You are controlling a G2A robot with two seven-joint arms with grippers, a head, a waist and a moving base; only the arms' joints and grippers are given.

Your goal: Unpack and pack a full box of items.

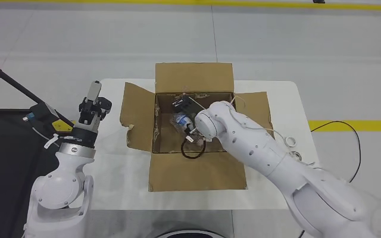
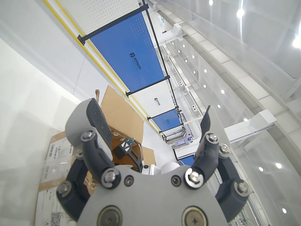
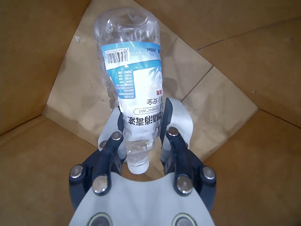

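The box (image 1: 193,77) is sitting at the middle of the table (image 1: 137,196) with all four flaps folded outward. The right arm is reaching into the box from the right side. The right gripper (image 3: 143,116) is opening around a bottle (image 3: 131,71), with its fingers on either side of the lower end of the label, near the neck. The bottle is clear plastic, dented, and carrying a blue-and-white label. Its white cap is pointing toward the gripper palm, and its base is pointing toward the box floor (image 3: 211,99). Whether the base is touching the floor cannot be determined. In the top view, the bottle (image 1: 180,122) is appearing inside the box, just beside the right wrist, nearer the left wall than the right wall.

The left arm is standing at the left edge of the table, apart from the box. The left gripper (image 2: 150,109) is pointing upward toward the ceiling, with its fingers (image 2: 98,118) spread wide and holding nothing. One box flap (image 2: 122,109) is showing beyond it.
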